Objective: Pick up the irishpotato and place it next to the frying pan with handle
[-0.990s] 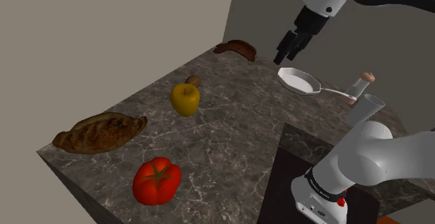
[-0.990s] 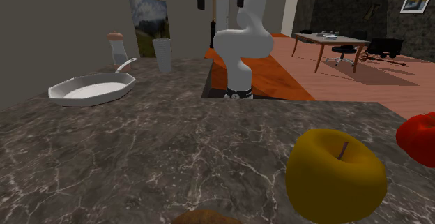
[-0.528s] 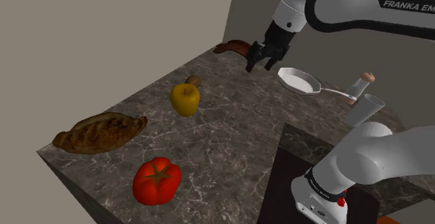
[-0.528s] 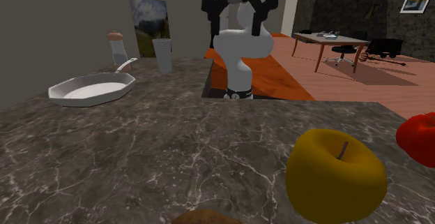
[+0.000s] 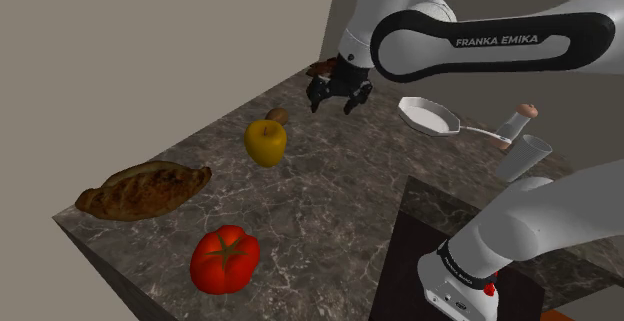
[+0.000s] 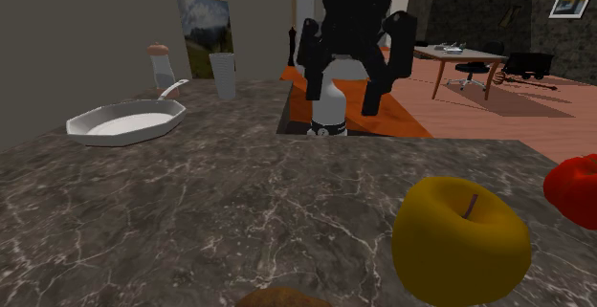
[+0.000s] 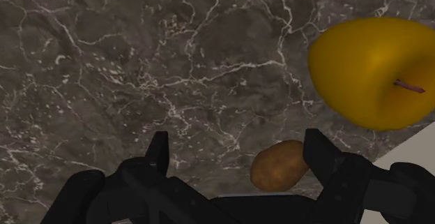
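A small brown potato (image 5: 277, 115) lies on the dark marble counter, just behind a yellow apple (image 5: 266, 142). My black gripper (image 5: 336, 103) hangs open above the counter, to the potato's right in the shoulder view, with nothing between its fingers. In the wrist view the potato (image 7: 280, 165) sits close to one fingertip of the gripper (image 7: 238, 146), with the apple (image 7: 373, 72) beyond it. The white frying pan (image 5: 428, 116) with its handle rests further right, near the back. In the second exterior view the gripper (image 6: 342, 102) hovers above the counter, the pan (image 6: 126, 121) is at left and the potato (image 6: 282, 298) at the bottom edge.
A red tomato (image 5: 225, 258) and a brown bread loaf (image 5: 143, 189) lie near the front edge. A reddish-brown item (image 5: 324, 67) sits at the back corner by the wall. A shaker (image 5: 517, 124) and a grey cup (image 5: 530, 154) stand past the pan's handle.
The arm has swung from above the pan toward the shoulder view's left and come down closer to the counter, nearer the potato. The gripper stayed open.
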